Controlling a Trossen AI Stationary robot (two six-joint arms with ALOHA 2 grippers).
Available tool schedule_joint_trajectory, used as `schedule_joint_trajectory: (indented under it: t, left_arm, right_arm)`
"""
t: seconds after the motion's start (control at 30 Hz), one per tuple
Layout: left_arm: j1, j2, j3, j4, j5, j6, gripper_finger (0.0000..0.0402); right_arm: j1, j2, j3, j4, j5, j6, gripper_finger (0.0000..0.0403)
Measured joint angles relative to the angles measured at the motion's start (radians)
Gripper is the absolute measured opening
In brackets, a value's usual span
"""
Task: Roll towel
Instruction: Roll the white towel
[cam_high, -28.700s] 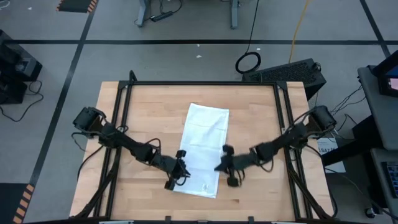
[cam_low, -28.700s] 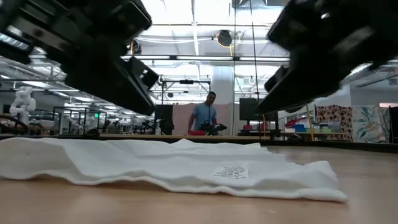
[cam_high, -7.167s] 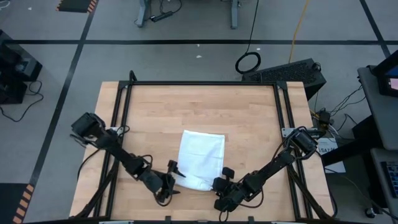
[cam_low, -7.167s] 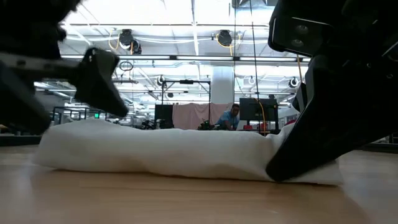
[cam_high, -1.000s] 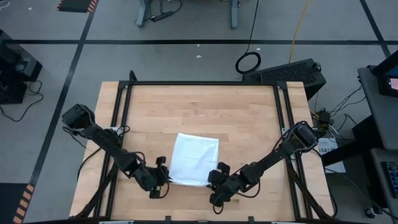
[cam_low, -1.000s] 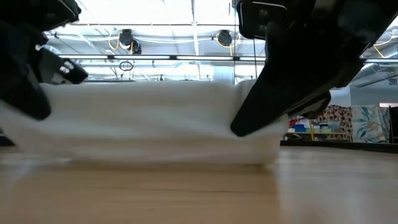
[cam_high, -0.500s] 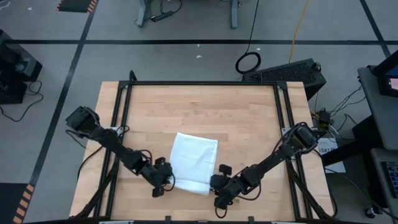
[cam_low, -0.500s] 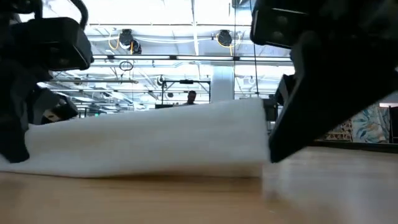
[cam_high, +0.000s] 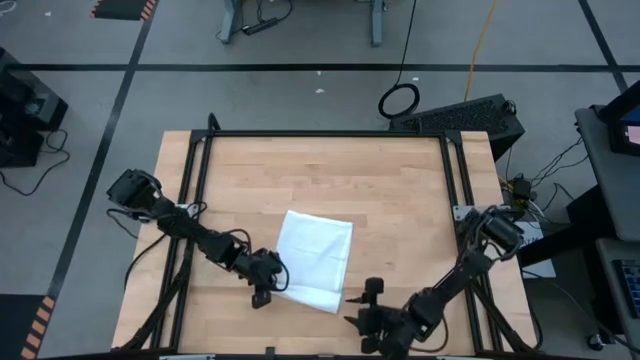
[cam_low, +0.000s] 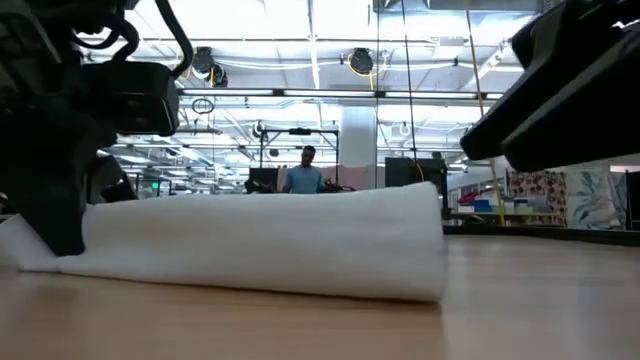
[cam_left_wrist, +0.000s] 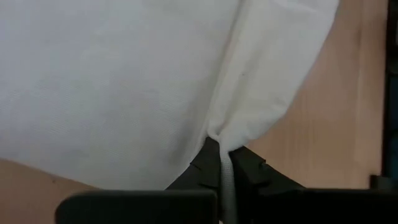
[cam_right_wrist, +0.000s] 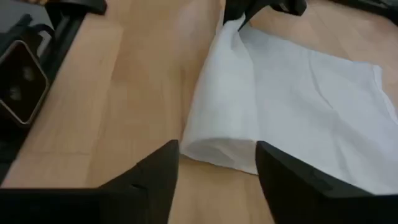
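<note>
The towel (cam_high: 315, 260) is lying on the near middle part of the wooden table (cam_high: 400, 190), partly rolled: a thick roll is sitting along its near edge and a flat part is still spreading away toward the far side. The roll's long axis is running across the table from left to right, a little slanted, with the right end nearer to the front edge.

The left gripper (cam_high: 266, 287) is clenching a pinch of cloth at the left end of the roll; in the left wrist view the fabric is being squeezed between its fingers (cam_left_wrist: 249, 171). I think it is holding this end so that the roll is not opening again.

The right gripper (cam_high: 362, 305) is standing released, fingers apart, just beside the roll's right end and not touching it, probably preparing a new grip for the next turn.
</note>
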Motion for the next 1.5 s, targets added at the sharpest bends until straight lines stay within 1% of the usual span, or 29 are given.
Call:
schedule_joint_trajectory:
  t: [0.1,0.27,0.37,0.47,0.57,0.63,0.73,0.8,0.9,1.07,1.1,1.13,1.17,1.3,1.37,1.43,1.5]
  left_arm:
    - [0.000,0.000,0.000,0.024,0.020,-0.022,0.0011]
    - [0.002,0.000,0.000,0.042,0.050,-0.034,0.0011]
    - [0.002,0.000,0.000,0.040,0.059,-0.040,0.0011]
    - [0.002,0.000,0.000,0.042,0.059,-0.040,0.0011]
    - [0.002,0.000,0.000,0.043,0.058,-0.040,0.0011]
    - [0.002,0.000,0.000,0.043,0.052,-0.035,0.0011]
    - [0.002,0.000,0.000,0.042,0.042,-0.032,0.0011]
    - [-0.002,0.000,0.000,0.045,0.041,-0.022,0.0011]
    - [-0.013,0.000,0.000,0.047,0.043,-0.007,0.0011]
    - [-0.044,0.000,0.000,0.113,0.136,0.018,0.0011]
    - [-0.048,0.000,0.001,0.129,0.153,0.024,0.0011]
    - [-0.053,-0.001,0.002,0.138,0.166,0.035,0.0011]
    - [-0.056,-0.001,0.003,0.136,0.173,0.038,0.0011]
    - [-0.057,-0.001,0.003,0.070,0.174,0.039,0.0011]
    - [-0.053,-0.001,0.003,0.053,0.170,0.049,0.0011]
    - [-0.044,-0.001,0.003,0.044,0.168,0.066,0.0011]
    - [-0.036,-0.001,0.003,0.036,0.175,0.076,0.0011]
  right_arm:
    - [0.001,0.026,0.000,0.073,0.017,-0.026,0.0235]
    - [-0.028,0.096,0.000,0.279,0.016,-0.187,0.0299]
    - [-0.042,0.139,0.001,0.341,0.013,-0.249,0.0311]
    - [-0.053,0.173,0.001,0.349,0.013,-0.256,0.0306]
    - [-0.065,0.190,0.002,0.361,0.021,-0.231,0.0290]
    - [-0.084,0.197,0.002,0.357,0.014,-0.165,0.0279]
    - [-0.115,0.197,0.002,0.343,-0.018,-0.075,0.0257]
    - [-0.131,0.195,0.002,0.337,-0.056,-0.003,0.0233]
    - [-0.155,0.187,0.002,0.332,-0.148,0.085,0.0179]
    - [-0.185,0.150,0.003,0.326,-0.337,0.125,0.0050]
    - [-0.190,0.138,0.002,0.321,-0.387,0.135,0.0028]
    - [-0.195,0.128,0.002,0.324,-0.431,0.150,0.0017]
    - [-0.202,0.117,0.002,0.323,-0.471,0.165,0.0014]
    - [-0.242,0.088,0.002,0.326,-0.616,0.220,0.0033]
    - [-0.260,0.088,0.002,0.324,-0.681,0.250,0.0034]
    - [-0.277,0.088,0.002,0.305,-0.725,0.284,0.0028]
    - [-0.295,0.090,0.002,0.287,-0.743,0.296,0.0019]
